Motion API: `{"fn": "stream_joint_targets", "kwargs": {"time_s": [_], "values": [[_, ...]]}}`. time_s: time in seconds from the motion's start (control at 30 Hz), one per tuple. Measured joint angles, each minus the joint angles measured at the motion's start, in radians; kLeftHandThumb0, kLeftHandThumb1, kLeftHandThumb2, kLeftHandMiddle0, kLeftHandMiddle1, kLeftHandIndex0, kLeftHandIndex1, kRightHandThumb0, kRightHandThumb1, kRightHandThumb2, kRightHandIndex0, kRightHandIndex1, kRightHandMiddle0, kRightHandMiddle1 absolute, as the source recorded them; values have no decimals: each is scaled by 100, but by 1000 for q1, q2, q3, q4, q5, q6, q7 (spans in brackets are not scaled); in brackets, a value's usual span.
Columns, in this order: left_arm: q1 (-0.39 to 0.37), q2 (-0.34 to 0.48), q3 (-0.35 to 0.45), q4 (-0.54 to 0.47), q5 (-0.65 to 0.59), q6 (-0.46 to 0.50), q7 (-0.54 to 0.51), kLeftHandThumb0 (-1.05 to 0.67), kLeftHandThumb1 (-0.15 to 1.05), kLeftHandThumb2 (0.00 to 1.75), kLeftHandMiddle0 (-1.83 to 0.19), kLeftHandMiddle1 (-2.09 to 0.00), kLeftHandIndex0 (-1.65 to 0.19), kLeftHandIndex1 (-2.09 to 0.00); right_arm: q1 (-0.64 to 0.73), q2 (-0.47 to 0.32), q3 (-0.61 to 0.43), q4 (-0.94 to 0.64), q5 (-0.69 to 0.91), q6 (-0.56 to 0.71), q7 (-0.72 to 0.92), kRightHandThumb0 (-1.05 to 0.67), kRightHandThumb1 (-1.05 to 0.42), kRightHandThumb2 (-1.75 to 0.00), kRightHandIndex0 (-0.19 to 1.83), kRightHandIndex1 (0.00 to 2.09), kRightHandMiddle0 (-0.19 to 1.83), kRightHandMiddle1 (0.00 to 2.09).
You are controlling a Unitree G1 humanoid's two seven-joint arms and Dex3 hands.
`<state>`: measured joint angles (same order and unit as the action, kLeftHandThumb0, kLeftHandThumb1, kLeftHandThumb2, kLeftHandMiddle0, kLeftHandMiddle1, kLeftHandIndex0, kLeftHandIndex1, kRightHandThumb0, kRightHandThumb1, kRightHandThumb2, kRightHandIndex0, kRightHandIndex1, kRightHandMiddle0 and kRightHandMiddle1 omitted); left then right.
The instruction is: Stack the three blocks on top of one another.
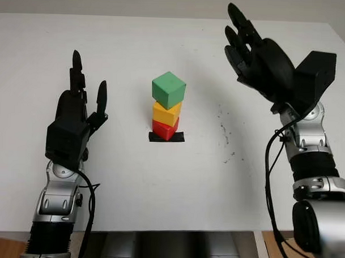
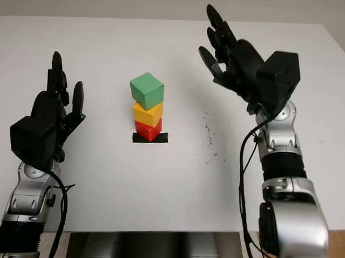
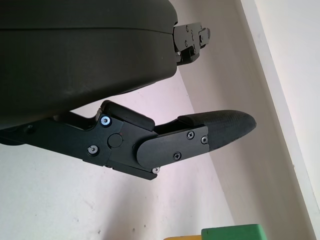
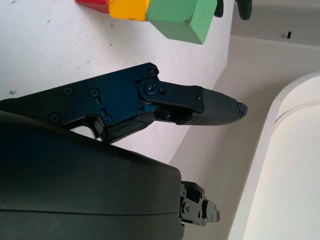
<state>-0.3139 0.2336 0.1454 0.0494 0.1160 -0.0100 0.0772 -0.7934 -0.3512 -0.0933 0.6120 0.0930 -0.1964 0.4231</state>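
On the white tabletop [image 1: 159, 196] we see both hands open and holding nothing: left hand [image 1: 76, 117] and right hand [image 1: 257, 55] flank the stack. Green block [image 1: 169, 89] tops yellow block [image 1: 166, 113] and red block [image 1: 164, 129]; they look light and rigid, best gripped by opposite side faces.

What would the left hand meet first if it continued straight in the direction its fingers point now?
Probably nothing: the left hand, open, points toward the table's far edge, and only bare white surface lies ahead. The block stack stands well off to its side, though height above the table is unclear.
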Motion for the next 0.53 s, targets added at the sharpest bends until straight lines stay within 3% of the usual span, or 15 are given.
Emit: {"fn": "stream_joint_targets", "kwargs": {"time_s": [0.23,0.53], "values": [[9,-3,4,2,-47,6,-28,-79,105,67,19,0,19,-2,105,63,-12,-165,-2,92,-156,-62,-105,-74,-19,0,-19,0],[39,-24,10,-3,-111,-16,-52,-76,105,65,19,-2,19,-2,277,207,5,-279,31,153,-246,-70,-105,-74,-19,0,-19,0]]}}
